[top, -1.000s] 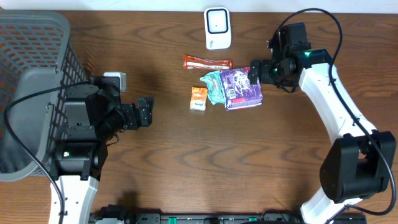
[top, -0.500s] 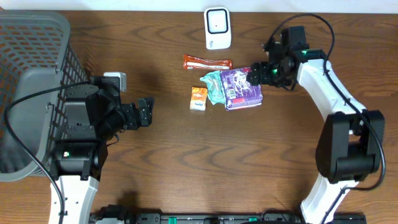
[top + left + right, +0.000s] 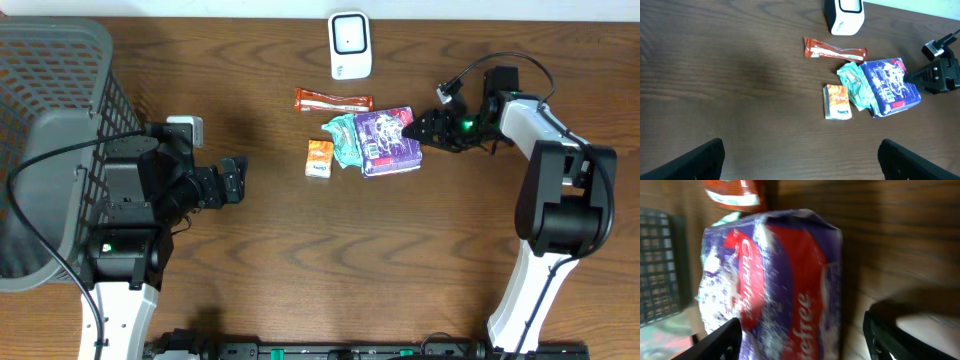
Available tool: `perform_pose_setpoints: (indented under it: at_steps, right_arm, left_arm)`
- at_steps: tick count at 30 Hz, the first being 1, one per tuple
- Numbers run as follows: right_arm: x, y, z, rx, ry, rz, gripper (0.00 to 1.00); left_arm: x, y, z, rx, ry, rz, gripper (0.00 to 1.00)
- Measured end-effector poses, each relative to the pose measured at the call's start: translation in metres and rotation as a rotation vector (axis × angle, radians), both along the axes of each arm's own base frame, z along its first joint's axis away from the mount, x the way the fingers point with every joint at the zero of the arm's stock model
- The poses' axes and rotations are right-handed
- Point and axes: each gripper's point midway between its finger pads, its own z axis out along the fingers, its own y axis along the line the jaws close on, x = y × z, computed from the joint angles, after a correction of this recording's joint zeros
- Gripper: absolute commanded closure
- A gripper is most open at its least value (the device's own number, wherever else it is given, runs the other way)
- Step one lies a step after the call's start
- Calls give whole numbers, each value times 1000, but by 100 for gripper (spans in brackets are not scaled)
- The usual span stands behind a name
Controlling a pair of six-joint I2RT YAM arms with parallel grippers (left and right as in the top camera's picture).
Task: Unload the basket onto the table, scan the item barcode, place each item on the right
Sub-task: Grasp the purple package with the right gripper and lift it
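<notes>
The purple packet (image 3: 388, 142) is lying flat near the middle of the counter (image 3: 400, 260), its left edge touching a crumpled teal pouch (image 3: 342, 138). It is looking like a soft, plump film pack, probably light, with a glossy skin that is likely to slip and dent rather than break. Its printed label is facing up in the overhead view, with a barcode showing near its left side. The short right-hand end, where the film is folding over the contents, is offering the firmest hold. The right end effector (image 3: 414, 128) is sitting low at that end with its fingers (image 3: 720, 340) spread either side of the pack, the far one showing bare wood between itself and the film. A small orange box (image 3: 319, 159) and a snack bar (image 3: 333, 101) are lying nearby, and the white scanner (image 3: 350, 45) is standing at the back edge. The left end effector (image 3: 236, 180) is hanging spread and empty beside the grey basket (image 3: 60, 60).
</notes>
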Motion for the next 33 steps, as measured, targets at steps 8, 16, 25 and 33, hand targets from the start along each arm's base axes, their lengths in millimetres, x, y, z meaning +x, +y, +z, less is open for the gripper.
perform_pose_setpoints:
  at_steps: [8,16,25,33]
  right_arm:
    - [-4,13,-8,120,30,27,63]
    - [-5,13,-6,120,46,17,99]
    - [-1,-24,29,-285,-4,-92,99]
    - [-4,-70,104,-802,-165,-254,99]
  left_arm:
    - [0,0,0,0,0,0,3]
    - [0,0,0,0,0,0,3]
    - [0,0,0,0,0,0,3]
    - [0,0,0,0,0,0,3]
